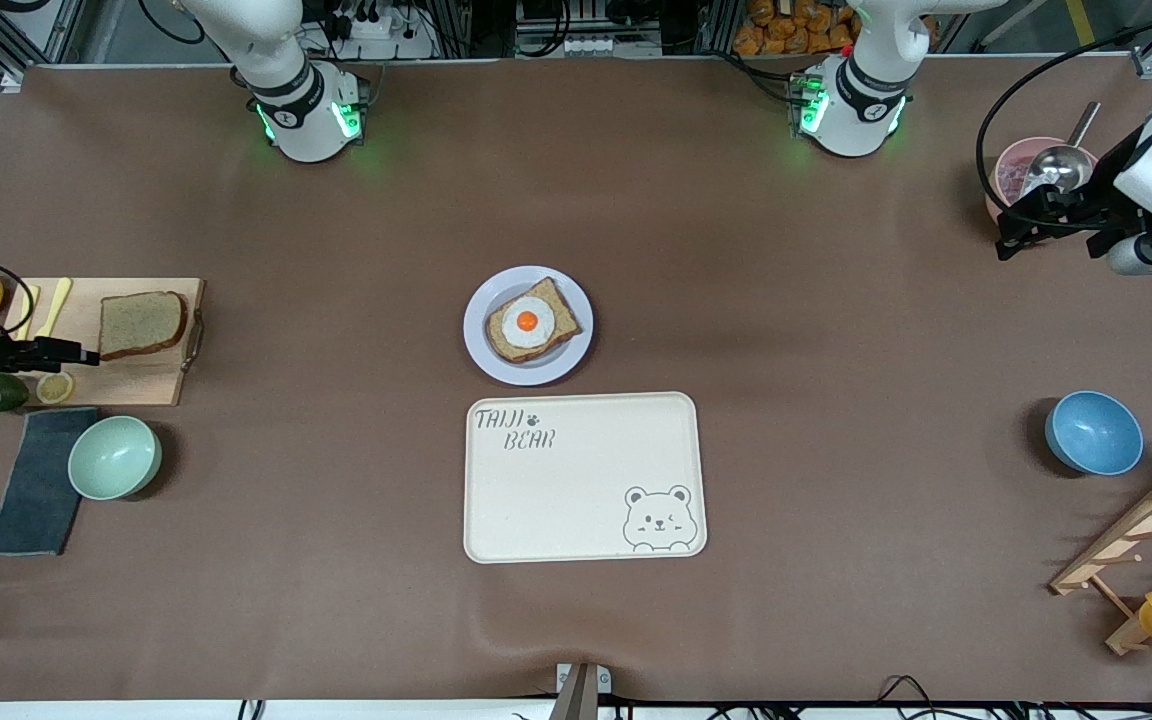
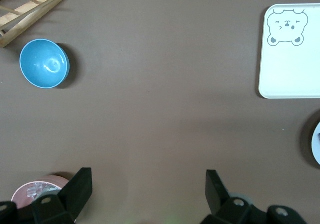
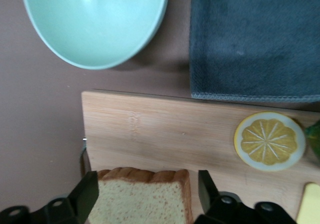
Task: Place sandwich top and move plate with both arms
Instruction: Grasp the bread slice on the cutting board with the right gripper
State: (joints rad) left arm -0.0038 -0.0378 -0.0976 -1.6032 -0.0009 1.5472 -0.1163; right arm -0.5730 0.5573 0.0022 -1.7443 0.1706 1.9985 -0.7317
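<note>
The sandwich top, a plain light-brown bread slice, lies on a wooden cutting board at the right arm's end of the table. My right gripper hovers open over the board. In the right wrist view its fingers stand on either side of the slice's crust edge, apart from it. The pale round plate sits mid-table and bears a darker slice with a fried egg. My left gripper is open and empty over the table by a pink bowl. In the left wrist view bare table shows between its fingers.
A cream bear tray lies just nearer the camera than the plate. A mint bowl, a grey cloth and a lemon slice sit by the board. A pink bowl with a spoon, a blue bowl and a wooden rack are at the left arm's end.
</note>
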